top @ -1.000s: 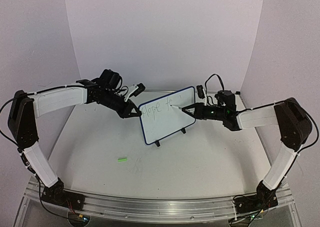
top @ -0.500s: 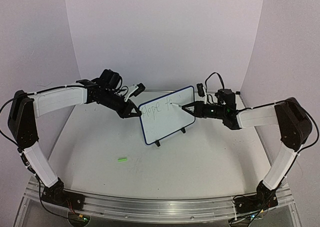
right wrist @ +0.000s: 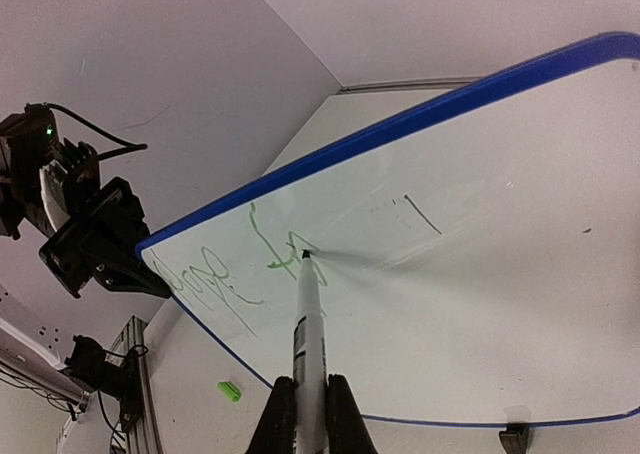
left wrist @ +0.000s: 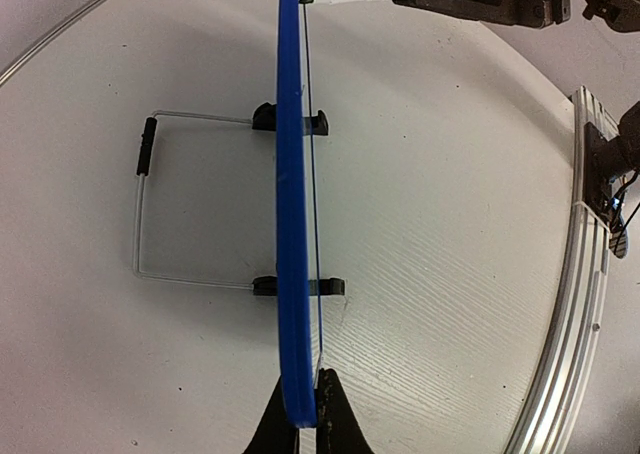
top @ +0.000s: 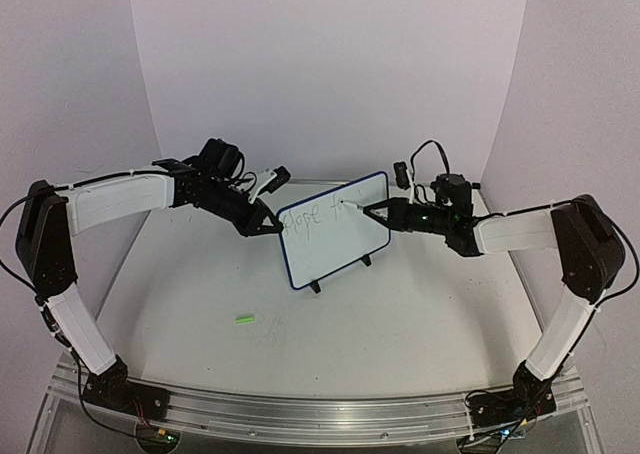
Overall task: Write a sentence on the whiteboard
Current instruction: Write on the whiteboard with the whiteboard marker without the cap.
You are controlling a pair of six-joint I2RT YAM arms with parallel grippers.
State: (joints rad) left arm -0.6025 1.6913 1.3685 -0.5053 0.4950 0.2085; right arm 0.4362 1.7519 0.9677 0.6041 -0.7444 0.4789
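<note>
Pressing too hard with the marker (right wrist: 307, 314) gripped in the right jaws could push the whiteboard (top: 340, 249) out of the left jaws pinching its rim.

Top view looks down on the whiteboard (top: 340, 239) from afar; left wrist sights close along its edge; right wrist faces its front, close; all share it.

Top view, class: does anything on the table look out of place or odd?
A small green piece lies loose on the table, alone, well in front of the whiteboard. Possibly a pen cap; too small to tell. Nothing else stands out.
</note>
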